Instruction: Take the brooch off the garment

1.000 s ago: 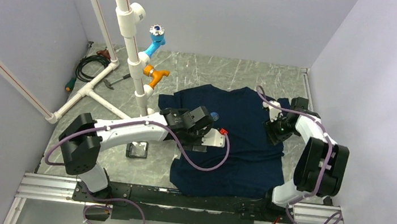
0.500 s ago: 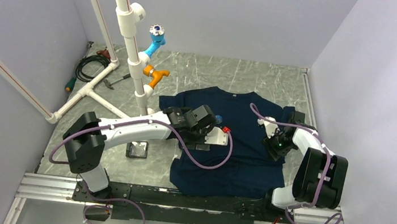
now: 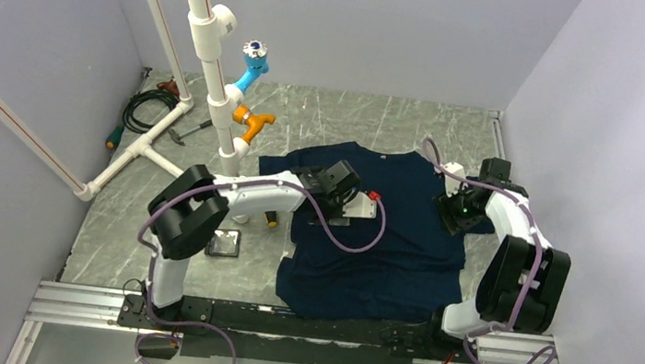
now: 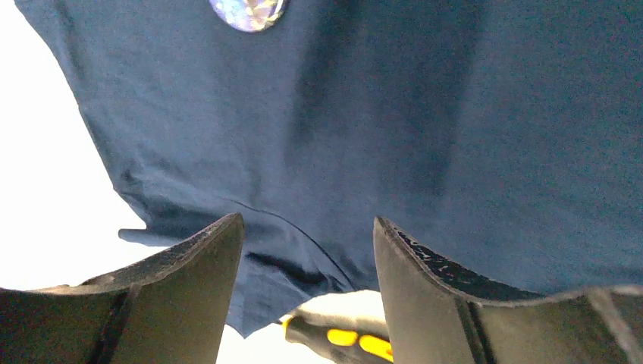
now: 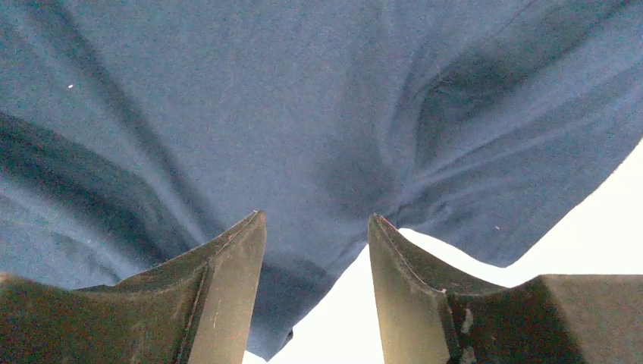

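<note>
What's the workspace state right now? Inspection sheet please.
Surface: grey marbled table, scuffed.
Job's things: navy garment spread flat; brooch still on it, ahead of the left jaws.
Clutter: white pipe frame, blue fitting, orange fitting, yellow-black handle at the shirt's edge, small dark square.
Grippers: left gripper and right gripper over the cloth, jaws open, holding nothing.
Cables: purple cables loop off both arms; black coil far left.
Surroundings: lilac walls, metal rail at near edge.

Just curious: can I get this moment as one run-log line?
left end effector: open over garment | brooch: on garment | right end effector: open at edge
</note>
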Available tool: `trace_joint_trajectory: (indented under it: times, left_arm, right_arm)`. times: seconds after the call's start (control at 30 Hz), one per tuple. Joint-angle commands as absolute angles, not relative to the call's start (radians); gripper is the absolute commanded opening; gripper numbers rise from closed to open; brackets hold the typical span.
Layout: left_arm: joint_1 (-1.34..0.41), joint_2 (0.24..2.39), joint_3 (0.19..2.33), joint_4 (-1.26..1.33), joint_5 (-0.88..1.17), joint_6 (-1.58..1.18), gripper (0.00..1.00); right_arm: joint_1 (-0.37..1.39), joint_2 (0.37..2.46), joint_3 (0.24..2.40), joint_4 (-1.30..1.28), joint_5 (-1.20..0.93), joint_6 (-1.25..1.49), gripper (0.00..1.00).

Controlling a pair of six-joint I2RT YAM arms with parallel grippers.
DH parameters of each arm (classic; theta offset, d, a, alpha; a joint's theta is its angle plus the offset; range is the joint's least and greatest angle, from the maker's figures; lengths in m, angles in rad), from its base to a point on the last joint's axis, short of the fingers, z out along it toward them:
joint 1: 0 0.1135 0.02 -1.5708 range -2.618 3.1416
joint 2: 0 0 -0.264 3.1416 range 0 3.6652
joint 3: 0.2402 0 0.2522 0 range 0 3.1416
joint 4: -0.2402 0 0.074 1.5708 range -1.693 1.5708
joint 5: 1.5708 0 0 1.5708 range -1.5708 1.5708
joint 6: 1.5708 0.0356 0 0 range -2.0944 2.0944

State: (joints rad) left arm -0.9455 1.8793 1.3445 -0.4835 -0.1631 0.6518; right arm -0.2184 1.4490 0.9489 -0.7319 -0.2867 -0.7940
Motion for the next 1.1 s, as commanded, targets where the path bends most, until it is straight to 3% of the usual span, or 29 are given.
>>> trace_joint_trajectory:
  times: [0.0,0.27,0.57,0.9,1.07]
  left_arm:
    - [-0.931,1.967,1.403,-0.404,-0.199,0.693,0.69]
    - [-0.970,2.024,1.364,-0.462,-0.153,0.696,0.69]
    - [-1.156,1.879,1.138,-0.466,-0.090,0.690,0.69]
    - [-1.077,1.798,1.161,-0.481,-0.034,0.614,0.71]
    - [-1.020,1.720,1.205,-0.441,-0.003,0.547,0.73]
  right_arm:
    - [-0.222,1.545,0.953,-0.663,-0.272,-0.768,0.55]
    - [-0.222,1.616,0.871,-0.619,-0.229,-0.845,0.55]
    - [-0.224,1.419,0.725,-0.726,-0.195,-0.964,0.56]
    - [-0.245,1.281,0.698,-0.885,-0.140,-1.079,0.56]
    - [-0.271,1.300,0.844,-0.946,-0.278,-1.007,0.58]
